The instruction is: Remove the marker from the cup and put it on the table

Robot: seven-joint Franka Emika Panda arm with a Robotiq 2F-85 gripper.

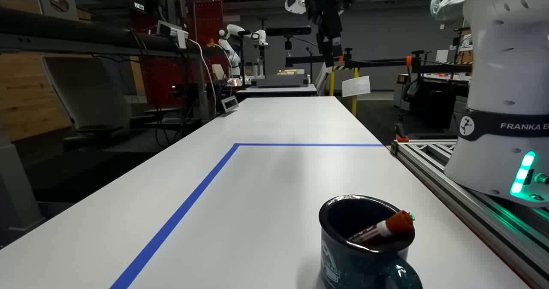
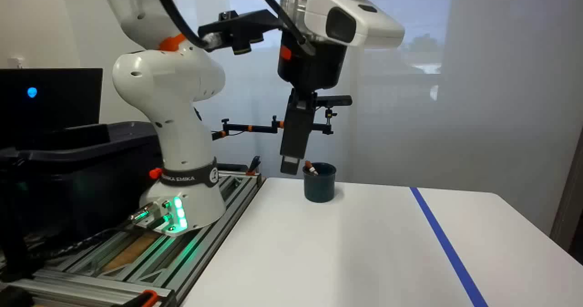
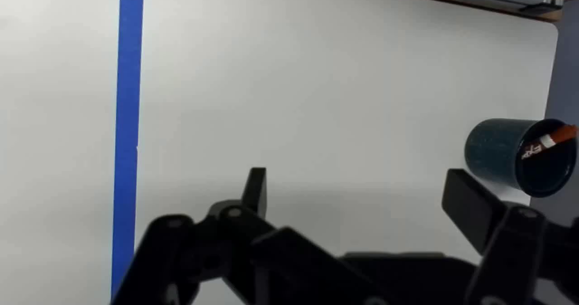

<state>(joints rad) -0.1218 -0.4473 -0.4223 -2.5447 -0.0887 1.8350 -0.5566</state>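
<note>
One thin reddish-brown marker w/ a bright red cap leans, cap end up, inside a squat glossy dark-teal mug, cap poking out the top; marker's lower end is hidden. Mug stands upright on the long white tabletop, on the robot's side of the blue tape line. Black two-finger gripper: fingers spread wide, nothing b/t them, hanging over the tabletop, well apart from the mug, which shows near the right edge of the wrist view.

Step in hand, my read: approach, pre-grasp; marker not out yet, so most of the job's TBD. Next move prob. = swing across to the mug, line up so the fingers straddle the cap end, then come down w/o bumping the mug. After that, close, lift along the marker's lean till it's clear, & lay it on the tabletop.
</note>
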